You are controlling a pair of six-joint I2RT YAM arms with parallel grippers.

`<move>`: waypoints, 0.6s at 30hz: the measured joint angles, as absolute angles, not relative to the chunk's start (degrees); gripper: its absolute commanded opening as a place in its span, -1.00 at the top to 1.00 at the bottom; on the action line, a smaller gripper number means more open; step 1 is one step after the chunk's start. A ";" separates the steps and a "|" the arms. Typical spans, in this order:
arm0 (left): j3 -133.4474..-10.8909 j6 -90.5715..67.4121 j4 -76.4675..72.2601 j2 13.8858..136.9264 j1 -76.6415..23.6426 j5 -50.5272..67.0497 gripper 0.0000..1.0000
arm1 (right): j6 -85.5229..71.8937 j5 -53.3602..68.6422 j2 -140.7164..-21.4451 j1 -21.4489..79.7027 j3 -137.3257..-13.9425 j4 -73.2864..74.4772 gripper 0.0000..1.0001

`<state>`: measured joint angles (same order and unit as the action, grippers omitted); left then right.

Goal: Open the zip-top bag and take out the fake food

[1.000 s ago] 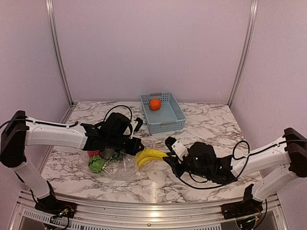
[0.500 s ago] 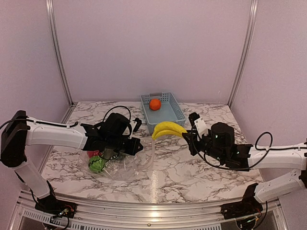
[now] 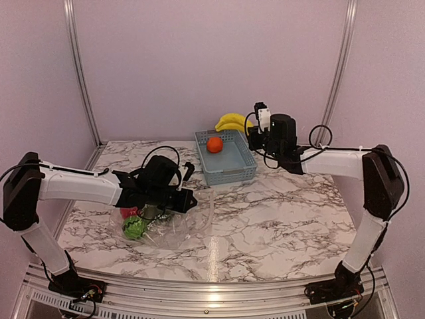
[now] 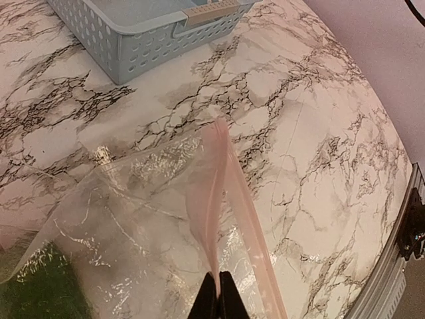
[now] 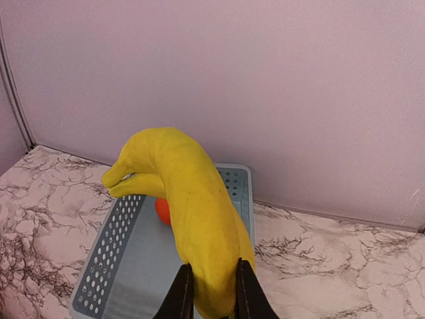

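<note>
Left gripper [image 4: 217, 299] was pinched tight on the pinkish zip strip [image 4: 216, 199] of the clear, crinkly zip-top bag [image 4: 146, 206], which lay on the marble-print table [image 3: 279, 219]. Right gripper [image 5: 211, 292] clamped a smooth yellow plastic banana [image 5: 192, 219] above the perforated light blue basket [image 3: 232, 169], which held an orange ball [image 3: 214, 144].

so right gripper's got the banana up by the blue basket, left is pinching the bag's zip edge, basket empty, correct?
Not empty: the top external view shows an orange ball lying in the blue basket. The rest holds: the right gripper has the banana up by the basket, and the left gripper pinches the zip-top bag at its zip edge.
</note>
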<state>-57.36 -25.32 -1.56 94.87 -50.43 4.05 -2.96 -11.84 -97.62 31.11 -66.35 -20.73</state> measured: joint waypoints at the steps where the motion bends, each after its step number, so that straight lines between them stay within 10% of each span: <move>1: -57.36 -25.32 -1.67 94.87 -50.30 4.08 1.00 | -2.92 -11.84 -100.12 30.76 -68.90 -20.82 0.99; 18: -57.30 -25.54 -3.33 94.89 -48.18 4.73 1.00 | -2.87 -15.88 -133.03 29.21 -98.32 -18.59 0.98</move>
<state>-57.30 -25.54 -3.33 94.89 -48.18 4.73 -2.87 -15.88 -133.03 29.21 -98.32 -18.59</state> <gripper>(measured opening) 0.007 0.152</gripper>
